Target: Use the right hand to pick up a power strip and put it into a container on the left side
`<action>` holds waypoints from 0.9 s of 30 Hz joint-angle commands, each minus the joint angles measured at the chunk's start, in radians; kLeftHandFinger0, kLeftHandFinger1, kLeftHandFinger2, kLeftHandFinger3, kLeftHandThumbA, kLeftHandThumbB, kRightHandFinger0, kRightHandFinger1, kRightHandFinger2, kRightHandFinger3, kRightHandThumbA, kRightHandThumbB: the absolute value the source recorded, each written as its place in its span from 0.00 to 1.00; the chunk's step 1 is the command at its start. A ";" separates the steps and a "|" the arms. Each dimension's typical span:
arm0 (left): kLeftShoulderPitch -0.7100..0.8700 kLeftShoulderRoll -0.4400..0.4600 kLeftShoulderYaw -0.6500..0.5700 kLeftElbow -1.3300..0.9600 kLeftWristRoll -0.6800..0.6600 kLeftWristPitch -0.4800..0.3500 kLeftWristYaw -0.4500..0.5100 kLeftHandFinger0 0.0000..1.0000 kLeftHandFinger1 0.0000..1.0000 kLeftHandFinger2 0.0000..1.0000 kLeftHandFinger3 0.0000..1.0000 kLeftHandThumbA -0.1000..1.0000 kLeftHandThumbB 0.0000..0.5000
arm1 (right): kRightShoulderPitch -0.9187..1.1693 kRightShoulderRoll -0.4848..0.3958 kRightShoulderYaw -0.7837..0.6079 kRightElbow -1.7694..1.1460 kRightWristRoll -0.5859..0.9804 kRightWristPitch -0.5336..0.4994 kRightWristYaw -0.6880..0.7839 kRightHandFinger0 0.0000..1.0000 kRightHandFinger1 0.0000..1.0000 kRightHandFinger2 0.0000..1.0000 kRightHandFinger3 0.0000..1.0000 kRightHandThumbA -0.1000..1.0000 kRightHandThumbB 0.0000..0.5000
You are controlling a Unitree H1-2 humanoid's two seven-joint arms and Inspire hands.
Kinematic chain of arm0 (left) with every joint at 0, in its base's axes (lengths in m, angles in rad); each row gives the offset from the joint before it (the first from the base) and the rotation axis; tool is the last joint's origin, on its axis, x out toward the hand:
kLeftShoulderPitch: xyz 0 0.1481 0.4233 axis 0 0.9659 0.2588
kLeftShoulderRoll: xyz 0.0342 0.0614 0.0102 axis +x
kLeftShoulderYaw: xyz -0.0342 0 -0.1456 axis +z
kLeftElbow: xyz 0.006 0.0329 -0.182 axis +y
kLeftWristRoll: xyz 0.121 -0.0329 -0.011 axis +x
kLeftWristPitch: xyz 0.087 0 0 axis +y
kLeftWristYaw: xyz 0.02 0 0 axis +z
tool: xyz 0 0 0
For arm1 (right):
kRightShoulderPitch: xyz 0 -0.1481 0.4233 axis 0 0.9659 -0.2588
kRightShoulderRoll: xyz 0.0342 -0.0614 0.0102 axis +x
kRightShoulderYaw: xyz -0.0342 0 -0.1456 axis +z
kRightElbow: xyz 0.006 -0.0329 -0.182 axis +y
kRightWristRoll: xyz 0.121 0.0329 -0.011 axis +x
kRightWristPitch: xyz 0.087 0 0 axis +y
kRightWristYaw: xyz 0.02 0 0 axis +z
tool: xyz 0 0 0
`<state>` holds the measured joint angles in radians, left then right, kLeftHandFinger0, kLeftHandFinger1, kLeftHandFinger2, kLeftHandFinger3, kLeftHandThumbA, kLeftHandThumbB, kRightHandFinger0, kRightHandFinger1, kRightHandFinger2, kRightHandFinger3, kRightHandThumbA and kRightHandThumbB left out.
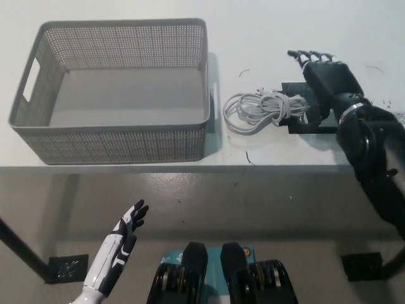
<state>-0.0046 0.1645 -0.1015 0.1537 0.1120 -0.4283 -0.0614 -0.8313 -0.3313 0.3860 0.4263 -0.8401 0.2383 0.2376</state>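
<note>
My black right hand (327, 82) lies flat over the spot where the white power strip rests on a black mat (296, 125). Its fingers (308, 58) stretch toward the table's far side, and it is open. The hand and forearm hide the strip's body. The strip's white cord (256, 110) lies coiled just left of the hand. The grey mesh basket (114, 140) stands on the left of the table, with nothing inside. My white left hand (124, 235) rests open below the table's front edge at lower left.
The white table's front edge (190, 167) runs across the middle of the picture. A narrow strip of tabletop separates the basket from the coiled cord. Black table feet (66, 269) stand on the grey floor below.
</note>
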 commanded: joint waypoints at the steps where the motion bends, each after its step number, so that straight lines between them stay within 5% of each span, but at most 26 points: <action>1: -0.004 0.016 0.010 -0.025 0.007 -0.041 -0.002 1.00 1.00 1.00 1.00 1.00 0.27 | -0.069 0.006 0.012 0.041 -0.045 0.018 -0.079 1.00 1.00 1.00 1.00 1.00 0.84; 13: 0.005 0.010 0.009 -0.027 -0.002 -0.038 -0.005 1.00 1.00 1.00 1.00 1.00 0.27 | -0.092 0.018 0.102 0.159 -0.133 0.038 -0.166 1.00 1.00 1.00 1.00 1.00 0.76; 19: 0.010 0.011 0.009 -0.032 0.005 -0.035 -0.003 1.00 1.00 1.00 1.00 1.00 0.25 | -0.114 0.031 0.132 0.239 -0.181 0.089 -0.270 1.00 1.00 1.00 1.00 0.87 0.65; 27: 0.010 0.011 0.006 -0.029 0.008 -0.040 -0.004 1.00 1.00 1.00 1.00 1.00 0.21 | -0.140 0.097 0.119 0.396 -0.210 0.155 -0.565 1.00 1.00 1.00 1.00 0.87 0.56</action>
<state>0.0019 0.1644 -0.1016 0.1535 0.1150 -0.4302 -0.0617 -0.8789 -0.2723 0.5208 0.7490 -0.9936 0.3115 -0.0329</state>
